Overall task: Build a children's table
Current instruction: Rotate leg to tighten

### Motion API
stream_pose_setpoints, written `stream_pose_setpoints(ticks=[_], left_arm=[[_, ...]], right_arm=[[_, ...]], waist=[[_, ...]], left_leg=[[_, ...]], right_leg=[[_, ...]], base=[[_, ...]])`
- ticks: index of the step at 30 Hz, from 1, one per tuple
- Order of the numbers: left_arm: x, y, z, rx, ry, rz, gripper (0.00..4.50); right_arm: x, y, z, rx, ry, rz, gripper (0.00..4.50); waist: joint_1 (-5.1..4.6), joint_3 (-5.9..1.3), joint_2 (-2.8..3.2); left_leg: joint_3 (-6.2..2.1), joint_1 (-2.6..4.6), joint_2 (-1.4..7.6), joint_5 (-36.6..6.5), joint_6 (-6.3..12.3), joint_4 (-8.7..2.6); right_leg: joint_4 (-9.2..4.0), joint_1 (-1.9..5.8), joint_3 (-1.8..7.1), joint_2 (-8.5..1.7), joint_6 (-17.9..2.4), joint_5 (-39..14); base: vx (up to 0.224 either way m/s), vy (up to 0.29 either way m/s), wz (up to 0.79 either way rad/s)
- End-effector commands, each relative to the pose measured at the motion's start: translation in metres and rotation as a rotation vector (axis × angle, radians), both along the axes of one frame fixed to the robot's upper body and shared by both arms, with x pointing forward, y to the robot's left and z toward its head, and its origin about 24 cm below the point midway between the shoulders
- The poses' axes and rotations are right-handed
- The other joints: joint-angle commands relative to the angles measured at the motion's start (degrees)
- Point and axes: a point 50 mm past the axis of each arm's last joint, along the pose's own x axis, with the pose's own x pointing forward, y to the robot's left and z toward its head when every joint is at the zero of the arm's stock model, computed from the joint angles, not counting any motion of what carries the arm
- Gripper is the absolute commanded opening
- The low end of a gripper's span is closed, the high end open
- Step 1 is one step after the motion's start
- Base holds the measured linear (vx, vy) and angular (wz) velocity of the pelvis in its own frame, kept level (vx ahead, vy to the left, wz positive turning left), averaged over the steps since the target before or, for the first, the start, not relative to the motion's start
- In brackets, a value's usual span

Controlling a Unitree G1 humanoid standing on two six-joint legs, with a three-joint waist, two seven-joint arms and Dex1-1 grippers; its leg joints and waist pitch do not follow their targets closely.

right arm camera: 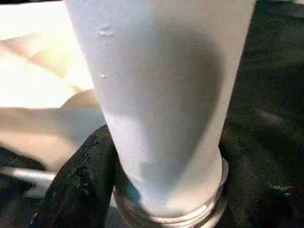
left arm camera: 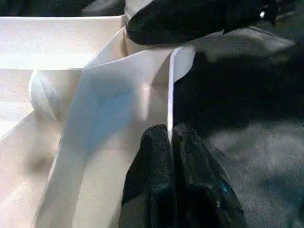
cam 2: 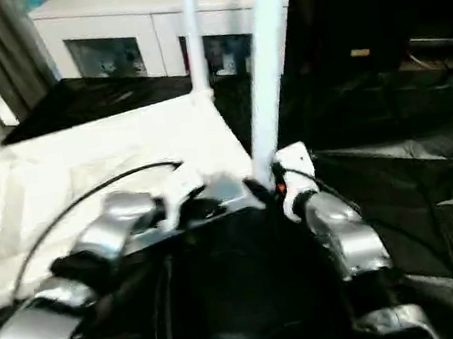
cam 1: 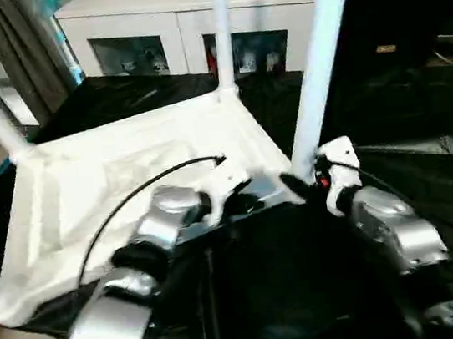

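While the left pincer point(left arm camera: 170, 142) pinches the tabletop rim point(left arm camera: 170, 85), the right pincer point(right arm camera: 161, 190) clasps a leg point(right arm camera: 161, 85).

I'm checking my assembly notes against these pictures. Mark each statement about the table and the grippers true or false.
1. The table top lies underside up. True.
2. The right gripper closes around the base of the near leg. True.
3. The left gripper is wide open above the cabinet. False: it is shut on the table top's thin rim.
4. All legs lie flat on the black sheet. False: three legs show standing upright in corner sockets.
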Motion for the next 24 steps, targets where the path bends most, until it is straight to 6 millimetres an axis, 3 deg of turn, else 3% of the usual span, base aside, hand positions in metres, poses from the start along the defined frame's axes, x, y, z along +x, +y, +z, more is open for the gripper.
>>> stream_pose_setpoints(ticks=[1, 2, 3, 6, 10, 14, 15, 16, 18, 21, 24], left_arm=[[0.006, -0.023, 0.013, -0.087, -0.058, 0.068, 0.0], [0.006, -0.023, 0.013, -0.087, -0.058, 0.068, 0.0], [0.006, -0.025, 0.013, -0.086, -0.06, 0.064, 0.0], [0.004, -0.028, 0.013, -0.096, -0.057, 0.042, 0.0], [-0.002, -0.021, 0.009, -0.102, -0.034, -0.049, 0.0], [-0.005, -0.012, 0.008, -0.103, -0.014, -0.111, 0.0], [-0.008, -0.005, 0.007, -0.097, -0.002, -0.164, 0.0], [-0.012, 0.002, 0.006, -0.09, 0.018, -0.226, 0.0], [-0.015, 0.007, 0.006, -0.092, 0.025, -0.267, 0.0], [-0.02, 0.02, 0.006, -0.092, 0.088, -0.343, 0.0], [-0.021, 0.03, 0.007, -0.081, 0.108, -0.368, 0.0]], right_arm=[[-0.012, 0.031, -0.027, -0.002, 0.122, 0.079, 2.72], [-0.012, 0.031, -0.027, -0.002, 0.122, 0.079, 2.72], [-0.011, 0.034, -0.025, -0.001, 0.11, 0.08, 3.07], [-0.01, 0.038, -0.019, 0.03, 0.074, 0.119, 3.44], [-0.015, 0.028, -0.011, -0.015, 0.021, 0.281, 3.76], [-0.022, 0.014, -0.006, -0.024, 0.018, 0.412, 3.76], [-0.027, 0.004, -0.003, -0.04, 0.022, 0.483, 3.76], [-0.03, -0.005, 0.001, -0.05, 0.024, 0.531, 3.76], [-0.03, -0.011, 0.005, -0.042, 0.021, 0.547, 3.76], [-0.03, -0.024, 0.016, -0.027, 0.003, 0.583, 3.76], [-0.033, -0.031, 0.021, -0.007, 0.01, 0.617, 3.76]], waist=[[-0.3, -2.74, -0.94], [-0.3, -2.74, -0.96], [-0.21, -2.66, -0.98], [-0.19, -2.71, -0.97], [0.03, -2.84, -1.04], [0.51, -3.17, -1.21], [0.6, -3.26, -1.28], [0.79, -3.34, -1.29], [0.89, -3.59, -0.94], [0.89, -3.58, -1.04], [1.0, -3.34, -0.94]], left_leg=[[-1.06, 1.31, 1.52, -18.42, -0.18, -4.17], [-1.07, 1.32, 1.53, -18.53, -0.22, -4.16], [-1.1, 1.32, 1.58, -18.74, 0.01, -4.22], [-1.16, 1.16, 1.58, -18.8, 0.28, -4.28], [-1.13, 1.1, 1.71, -17.81, 1.05, -4.19], [-0.82, 0.9, 1.72, -13.67, 3.39, -3.51], [-0.93, 0.51, 1.65, -11.68, 4.25, -3.41], [-0.71, 0.38, 1.72, -10.36, 5.45, -3.08], [-0.7, 0.36, 1.92, -8.67, 6.76, -2.87], [-0.61, 0.33, 1.97, -8.39, 7.11, -2.81], [-0.47, 0.65, 2.12, -10.69, 6.61, -2.96]], right_leg=[[-5.27, 1.56, 1.4, -2.6, -9.47, -19.38], [-5.27, 1.54, 1.42, -2.57, -9.35, -19.45], [-5.36, 1.59, 1.43, -2.63, -9.19, -19.67], [-5.36, 1.64, 1.42, -2.65, -8.84, -19.73], [-5.12, 1.87, 1.43, -2.58, -9.14, -17.09], [-4.43, 2.16, 1.51, -2.62, -10.91, -10.16], [-4.1, 2.66, 1.28, -2.63, -11.67, -7.81], [-3.78, 2.64, 1.25, -2.46, -12.3, -5.13], [-3.25, 2.56, 1.07, -2.54, -13.79, -2.28], [-3.05, 2.56, 0.97, -2.49, -15.16, -1.36], [-3.47, 2.23, 1.05, -2.46, -15.34, -5.21]], base=[[0.0, 0.0, 0.0], [0.0, 0.0, 0.0], [0.0, 0.0, 0.0], [0.0, 0.0, 0.0], [0.0, 0.0, 0.0], [0.0, 0.0, 0.0], [0.0, 0.0, 0.0], [0.0, 0.0, 0.0], [0.0, 0.0, 0.0], [0.0, 0.0, 0.0], [0.0, 0.0, 0.0]])
